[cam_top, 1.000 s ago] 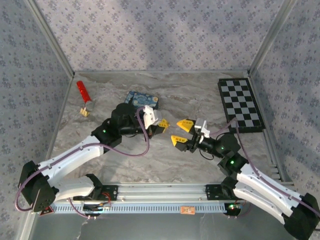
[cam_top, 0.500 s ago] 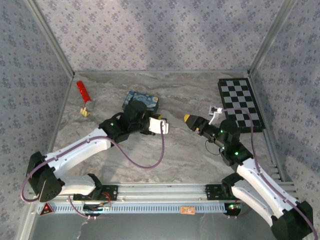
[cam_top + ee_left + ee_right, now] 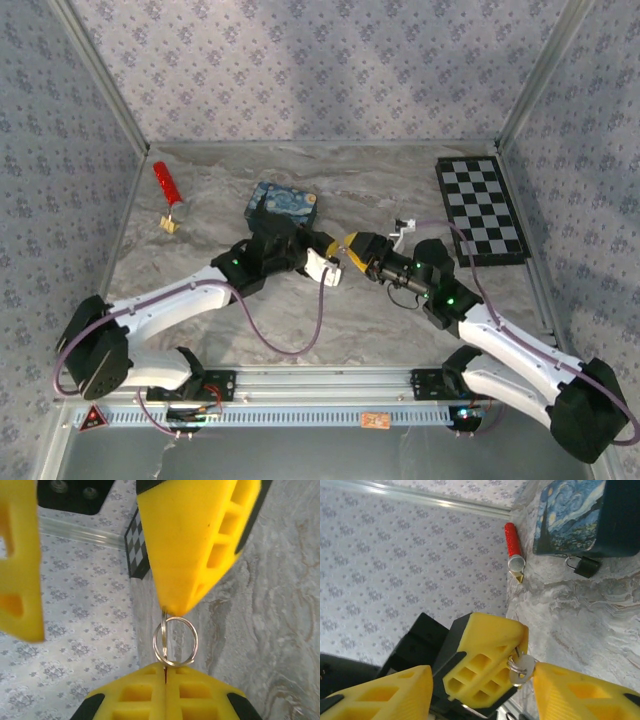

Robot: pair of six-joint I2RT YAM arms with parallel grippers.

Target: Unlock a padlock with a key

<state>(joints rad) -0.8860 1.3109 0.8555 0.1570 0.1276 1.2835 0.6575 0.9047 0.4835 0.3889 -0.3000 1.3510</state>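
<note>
Here, left gripper (image 3: pixel 165 675) clenched on round steel key ring (image 3: pixel 175 641), right gripper (image 3: pixel 356 252) spread open, both ribbed yellow plastic

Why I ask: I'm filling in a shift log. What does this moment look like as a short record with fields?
left claw: shut on the key ring, which sticks out past its tips
right claw: open, one fingertip at the ring, contact unclear
padlock: on the table beside the blue tin, away from both claws
other items: red stick, tan block, checkerboard mat
stage: padlock not yet reached
</note>
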